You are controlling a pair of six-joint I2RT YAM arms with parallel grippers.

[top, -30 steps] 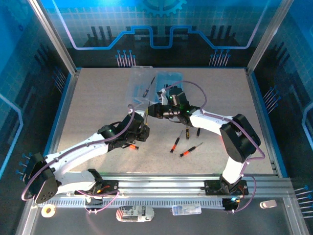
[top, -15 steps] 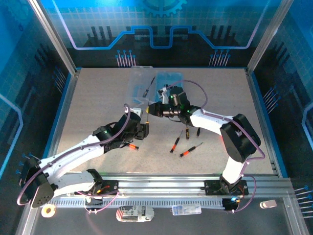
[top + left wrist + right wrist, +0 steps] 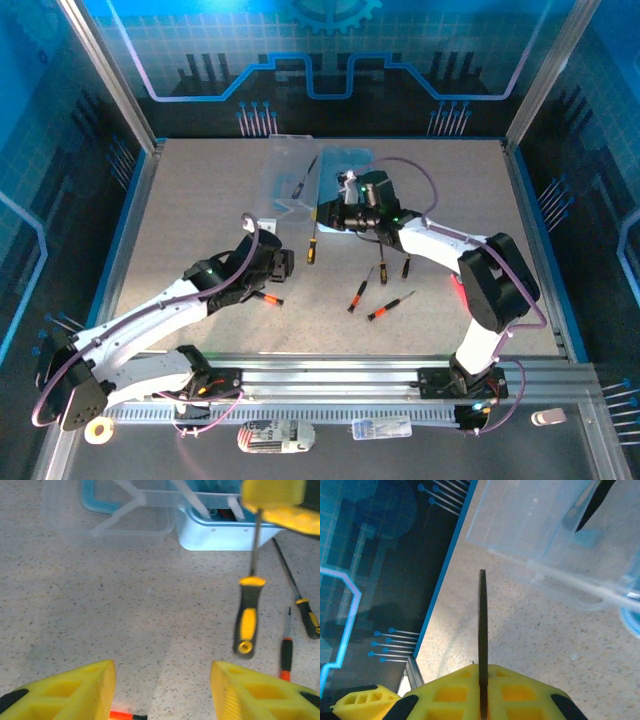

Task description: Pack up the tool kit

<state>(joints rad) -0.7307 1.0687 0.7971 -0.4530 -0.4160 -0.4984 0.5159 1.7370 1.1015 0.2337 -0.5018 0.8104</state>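
The tool kit's pale-blue box (image 3: 345, 160) stands open at the back of the table, its clear lid (image 3: 285, 175) folded out to the left. My right gripper (image 3: 320, 215) is shut on the thin shaft (image 3: 482, 615) of a black-and-yellow screwdriver (image 3: 312, 250), whose handle (image 3: 248, 622) hangs down over the table just in front of the box (image 3: 220, 530). My left gripper (image 3: 287, 265) is open and holds nothing, its fingers (image 3: 85, 690) well above the table, short of the hanging handle. An orange-handled screwdriver (image 3: 265, 298) lies right by it.
Several small screwdrivers lie loose on the table right of centre: one (image 3: 362, 290), another (image 3: 390, 305), and one (image 3: 405, 265) near the right forearm. All of them (image 3: 286, 655) (image 3: 307, 617) lie right of the hanging handle. Raised blue rails edge the table.
My left gripper has opened, let go of the black-and-yellow screwdriver and drawn back slightly to the left. The right gripper keeps the screwdriver by its shaft and has shifted slightly toward the box.
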